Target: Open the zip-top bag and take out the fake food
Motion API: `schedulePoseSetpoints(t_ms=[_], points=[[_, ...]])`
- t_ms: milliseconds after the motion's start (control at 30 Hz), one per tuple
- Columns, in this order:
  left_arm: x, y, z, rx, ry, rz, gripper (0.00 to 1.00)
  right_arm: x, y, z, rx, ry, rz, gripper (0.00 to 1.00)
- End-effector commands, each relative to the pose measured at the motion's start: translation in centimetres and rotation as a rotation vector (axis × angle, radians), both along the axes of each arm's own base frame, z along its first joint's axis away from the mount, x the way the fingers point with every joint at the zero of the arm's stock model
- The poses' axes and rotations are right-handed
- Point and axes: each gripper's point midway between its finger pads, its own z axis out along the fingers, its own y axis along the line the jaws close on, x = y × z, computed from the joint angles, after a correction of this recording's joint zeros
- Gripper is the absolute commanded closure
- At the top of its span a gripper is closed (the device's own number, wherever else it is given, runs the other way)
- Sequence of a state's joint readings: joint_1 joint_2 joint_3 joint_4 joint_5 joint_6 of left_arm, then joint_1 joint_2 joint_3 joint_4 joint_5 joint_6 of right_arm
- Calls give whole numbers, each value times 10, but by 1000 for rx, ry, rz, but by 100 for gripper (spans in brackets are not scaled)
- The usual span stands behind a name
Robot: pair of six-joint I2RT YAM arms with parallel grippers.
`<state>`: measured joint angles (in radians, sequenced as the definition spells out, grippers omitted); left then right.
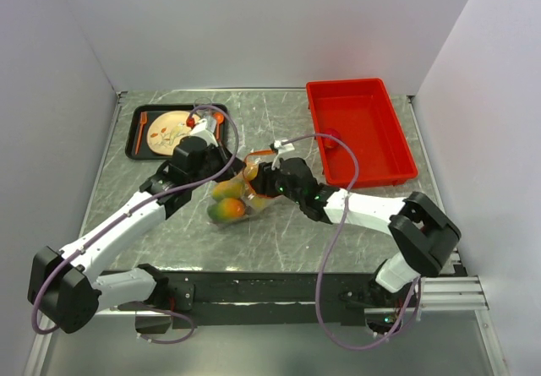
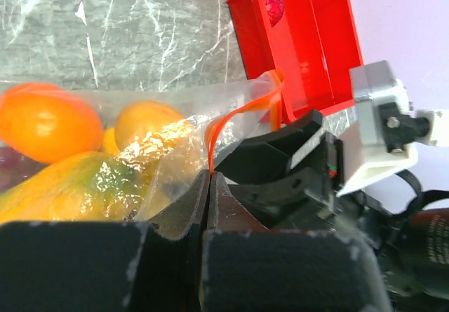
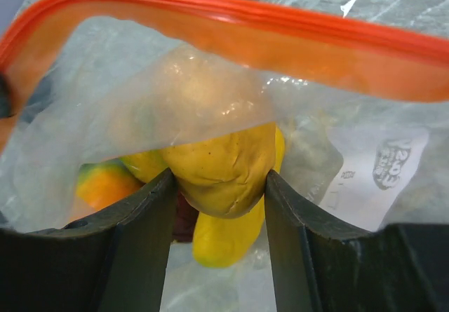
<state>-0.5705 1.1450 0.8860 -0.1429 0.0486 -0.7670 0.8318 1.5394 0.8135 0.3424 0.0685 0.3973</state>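
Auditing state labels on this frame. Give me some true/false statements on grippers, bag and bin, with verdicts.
1. The left gripper pinches the bag by its edge. True.
2. The bag is zipped shut. False: its zipper strip arches open in the right wrist view.
3. The right gripper holds a yellow fruit between its fingers. True.
4. The bin is empty. False: one small red piece lies in it.
5. All fruit is out of the bag. False: an orange fruit, among others, is inside.
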Motion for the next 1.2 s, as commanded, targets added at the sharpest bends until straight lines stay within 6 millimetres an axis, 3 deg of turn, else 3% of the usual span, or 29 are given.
schedulePoseSetpoints(t_ms=[0, 200, 500, 600, 767, 967, 1167], points=[[8, -7, 16, -17, -47, -28, 99, -5, -10, 4, -11, 18, -34, 75], [12, -27, -3, -43, 8, -70, 99, -9, 2, 5, -12, 68, 7, 76], [18, -30, -45, -27, 99, 36, 99, -21, -24, 7, -97, 118, -45, 77], [27, -37, -42, -64, 67, 77, 99, -21, -35, 7, -127, 126, -84, 77], [34, -50, -52, -39, 80, 99, 99, -18, -42, 20, -135, 109, -103, 77], [47, -42, -55, -26, 64, 199, 99, -8, -54, 29, -173, 111, -158, 76], [66, -48, -58, 3, 52, 226, 99, 2, -67, 39, -171, 115, -193, 76]])
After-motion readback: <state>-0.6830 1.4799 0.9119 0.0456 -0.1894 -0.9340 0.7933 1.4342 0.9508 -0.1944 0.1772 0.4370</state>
